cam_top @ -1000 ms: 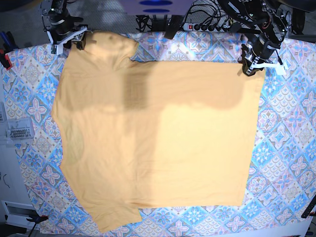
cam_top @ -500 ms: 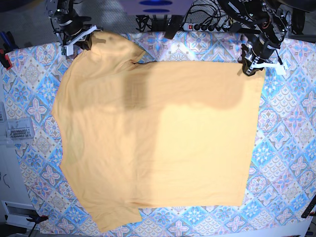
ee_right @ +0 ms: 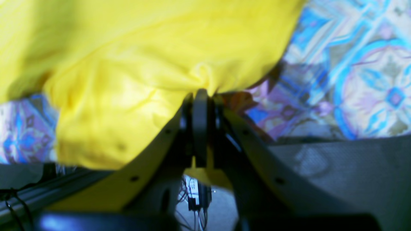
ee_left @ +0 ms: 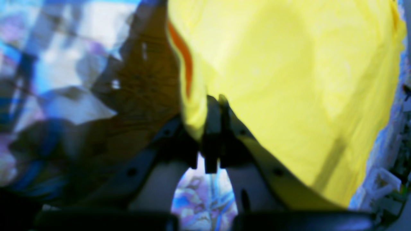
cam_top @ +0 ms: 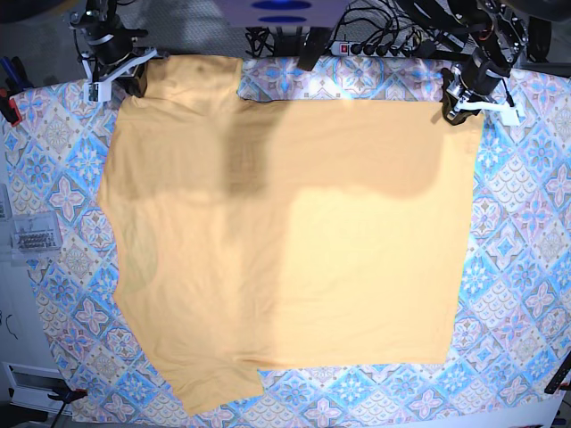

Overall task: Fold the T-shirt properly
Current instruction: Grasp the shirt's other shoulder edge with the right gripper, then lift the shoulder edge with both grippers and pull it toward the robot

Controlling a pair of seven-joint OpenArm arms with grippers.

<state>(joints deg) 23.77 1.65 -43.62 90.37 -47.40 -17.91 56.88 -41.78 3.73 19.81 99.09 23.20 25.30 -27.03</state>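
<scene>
My right gripper (ee_right: 199,96) has just pinched the T-shirt (cam_top: 285,232) at the tabletop's far edge (left gripper (ee_left: 214,102) already clamps its corner); fold can start.

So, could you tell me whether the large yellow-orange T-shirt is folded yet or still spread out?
Spread out: the yellow-orange T-shirt lies flat across the blue-and-pink tile-patterned cloth, no fold visible; both grippers pinch its far corners.

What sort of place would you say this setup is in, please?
Probably a robotics lab workbench, not a home. A patterned cloth covers the table under the T-shirt, a power strip with tangled cables sits at the back edge, and a box of small parts lies beside it.
</scene>
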